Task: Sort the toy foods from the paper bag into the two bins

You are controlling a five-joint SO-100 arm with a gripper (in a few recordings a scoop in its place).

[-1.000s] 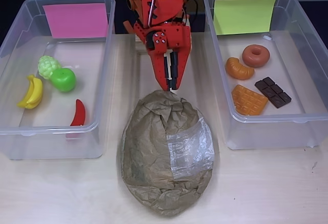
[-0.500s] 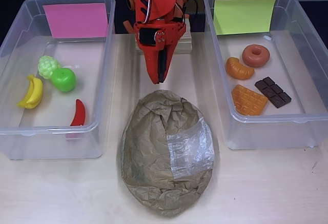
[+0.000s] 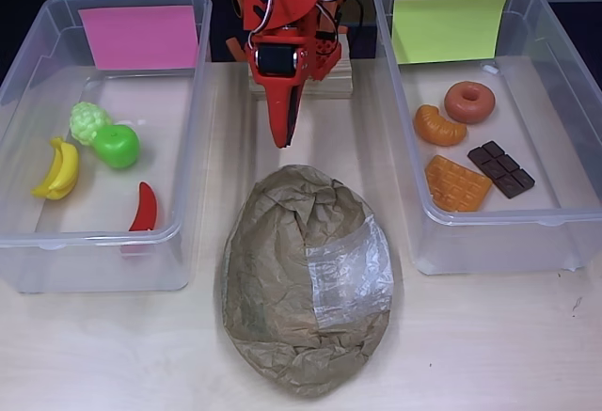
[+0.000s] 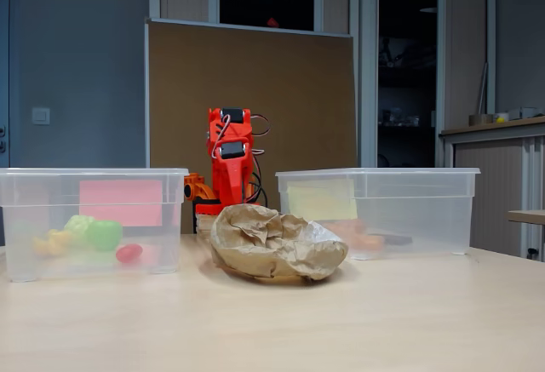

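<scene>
Step in hand: sorting judged complete or nearly so; all eight toy foods lying in bins, none visible on the desk [image 3: 489,336].

Gripper [image 3: 282,138]: orange, upper centre of overhead view, pointing down-frame between the bins, apart from the paper bag; jaws pressed together, grasping nothing.

Paper bag [image 3: 306,279]: one, crumpled brown, clear plastic patch on its right side, lower centre of overhead view, resting on the desk between the bins. Contents hidden; whether anything remains inside cannot be told.

Bin with pink label [image 3: 23,242]: one, left of frame. Holding four: green grapes [image 3: 87,120], one bunch; green apple [image 3: 117,146], one, touching the grapes; yellow banana [image 3: 59,168], one; red chili [image 3: 144,208], one, near the front wall.

Bin with yellow-green label [image 3: 574,101]: one, right of frame. Holding four: brown donut [image 3: 469,102], one; orange croissant [image 3: 437,126], one, just beside the donut; orange waffle [image 3: 457,182], one; dark chocolate bar [image 3: 501,168], one, just beside the waffle.

Next move, as a judgement: a check of the bag for leftovers, otherwise retreat to rest.
</scene>
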